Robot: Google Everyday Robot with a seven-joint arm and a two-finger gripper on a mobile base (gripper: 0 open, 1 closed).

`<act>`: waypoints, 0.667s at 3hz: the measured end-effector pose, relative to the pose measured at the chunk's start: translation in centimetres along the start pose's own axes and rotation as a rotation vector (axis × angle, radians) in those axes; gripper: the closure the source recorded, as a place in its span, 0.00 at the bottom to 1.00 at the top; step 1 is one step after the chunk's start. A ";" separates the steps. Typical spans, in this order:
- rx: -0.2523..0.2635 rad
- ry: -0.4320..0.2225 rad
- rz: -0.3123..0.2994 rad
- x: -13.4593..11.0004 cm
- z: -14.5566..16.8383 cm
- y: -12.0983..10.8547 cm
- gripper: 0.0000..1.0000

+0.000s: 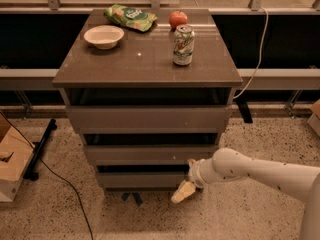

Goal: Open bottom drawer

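The bottom drawer (142, 179) is the lowest and narrowest grey-brown front of the three on the cabinet, with a dark gap above it. My gripper (184, 190) hangs off the white arm (255, 173) that comes in from the right. It sits at the drawer's right end, just in front of the panel and near the floor. Its pale fingertips (181, 193) point down and left. I cannot tell whether it touches the drawer.
On the cabinet top (145, 59) stand a white bowl (103, 36), a green chip bag (130, 17), an apple (177, 19) and a soda can (183, 45). A cardboard box (12, 164) and a black cable (60, 181) lie on the floor at left.
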State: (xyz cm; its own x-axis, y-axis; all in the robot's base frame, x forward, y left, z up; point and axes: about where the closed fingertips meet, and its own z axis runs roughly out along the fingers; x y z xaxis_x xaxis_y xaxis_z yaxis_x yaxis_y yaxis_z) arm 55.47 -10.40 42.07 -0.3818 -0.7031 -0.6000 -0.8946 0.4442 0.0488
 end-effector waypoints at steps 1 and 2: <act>0.018 -0.004 0.038 1.9 2.5 -0.4 0.00; 0.016 -0.021 0.114 4.6 5.8 -0.7 0.00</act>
State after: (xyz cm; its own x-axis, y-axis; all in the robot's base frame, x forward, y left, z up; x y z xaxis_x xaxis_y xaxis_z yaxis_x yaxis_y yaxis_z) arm 55.69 -10.76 34.61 -0.4759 -0.6356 -0.6079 -0.8417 0.5295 0.1053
